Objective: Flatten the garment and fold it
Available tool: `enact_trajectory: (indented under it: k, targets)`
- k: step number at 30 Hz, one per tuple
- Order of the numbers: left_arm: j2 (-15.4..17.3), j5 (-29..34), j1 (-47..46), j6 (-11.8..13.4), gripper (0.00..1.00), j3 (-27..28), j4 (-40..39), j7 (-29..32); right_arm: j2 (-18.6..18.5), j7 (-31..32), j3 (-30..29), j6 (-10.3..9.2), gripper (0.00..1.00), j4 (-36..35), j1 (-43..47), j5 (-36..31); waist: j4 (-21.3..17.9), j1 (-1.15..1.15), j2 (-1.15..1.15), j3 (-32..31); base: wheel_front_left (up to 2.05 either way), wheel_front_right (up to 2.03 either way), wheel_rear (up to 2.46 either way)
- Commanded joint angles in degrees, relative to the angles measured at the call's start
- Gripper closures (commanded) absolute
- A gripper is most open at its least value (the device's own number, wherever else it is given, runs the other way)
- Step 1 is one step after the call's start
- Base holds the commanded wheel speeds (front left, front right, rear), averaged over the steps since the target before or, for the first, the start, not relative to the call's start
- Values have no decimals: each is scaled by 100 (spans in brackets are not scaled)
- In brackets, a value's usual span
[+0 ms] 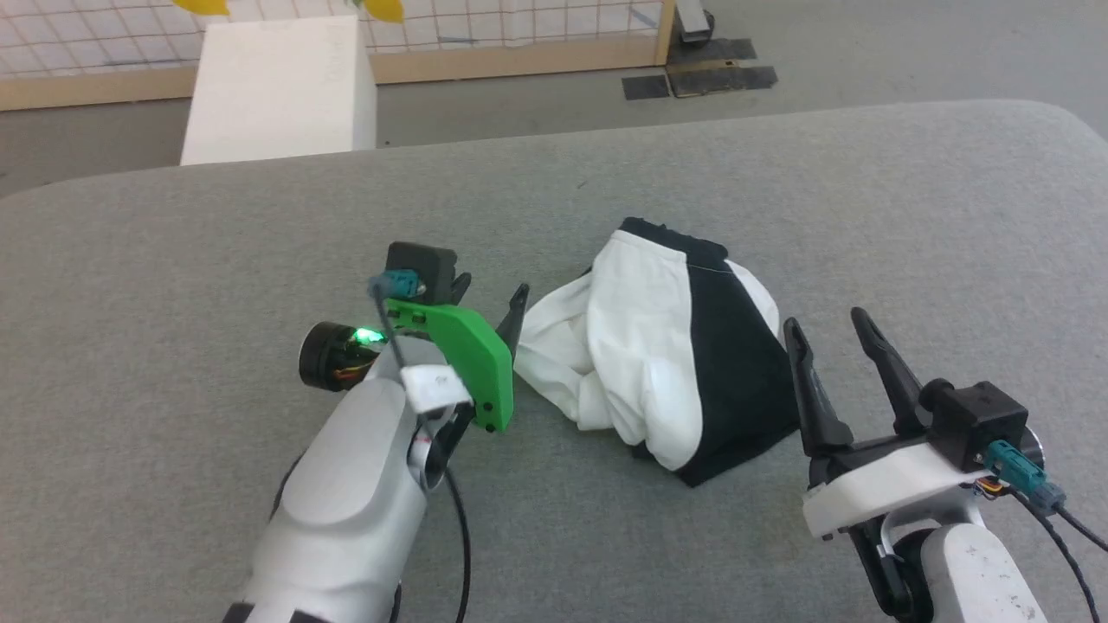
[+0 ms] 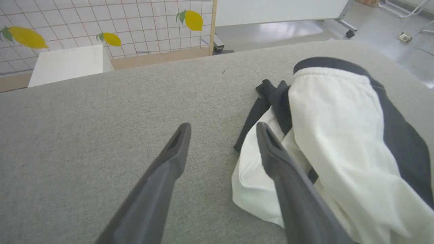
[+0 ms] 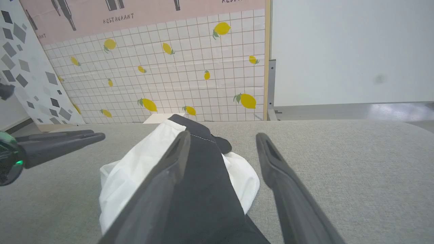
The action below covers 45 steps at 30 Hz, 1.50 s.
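The garment point(image 1: 658, 346), white with black panels, lies crumpled in a heap on the grey padded table point(image 1: 173, 260). My left gripper point(image 1: 489, 298) stands open at the heap's left edge, its right finger close to the white cloth. In the left wrist view the garment point(image 2: 339, 142) bulges to the right of the open left gripper point(image 2: 222, 130). At the heap's right side my right gripper point(image 1: 822, 324) is open and holds nothing. In the right wrist view the garment point(image 3: 206, 179) lies just ahead of the open right gripper point(image 3: 222, 139), partly behind its left finger.
A white box point(image 1: 277, 86) stands on the floor beyond the table's far edge, in front of a tiled screen with lemon prints point(image 3: 169, 74). Grey table surface stretches to the left and right of the heap.
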Motion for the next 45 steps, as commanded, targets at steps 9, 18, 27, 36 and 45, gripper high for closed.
enact_trajectory:
  k: [9, 18, 27, 36, 45]
  targets:
    - [-45, -344, -904, 60, 0, -272, 1554, 1647, 4, -169, 126, -9, 0, 211, -209, 126, -365, 0, 41, 212, 0, 0, 0]
    - [-52, -1002, -920, -168, 55, -769, 1761, 2671, 4, -222, 146, -9, 0, 319, -257, 130, -330, 0, 41, 212, 0, 0, 0]
    - [24, -946, -827, 290, 100, -477, 1089, 90, 4, -197, 126, -9, 0, 339, -216, 75, -94, 0, 41, 22, 0, 0, 0]
    - [427, -973, 163, 1052, 100, 342, -123, -1958, 4, -117, 19, -9, 0, 260, -18, 3, 297, 0, 41, -229, 0, 0, 0]
    - [1049, -1216, 2624, 1939, 100, 1039, -2074, -1612, 4, -20, -69, -9, 0, 85, 124, -12, 655, 0, 41, -276, 0, 0, 0]
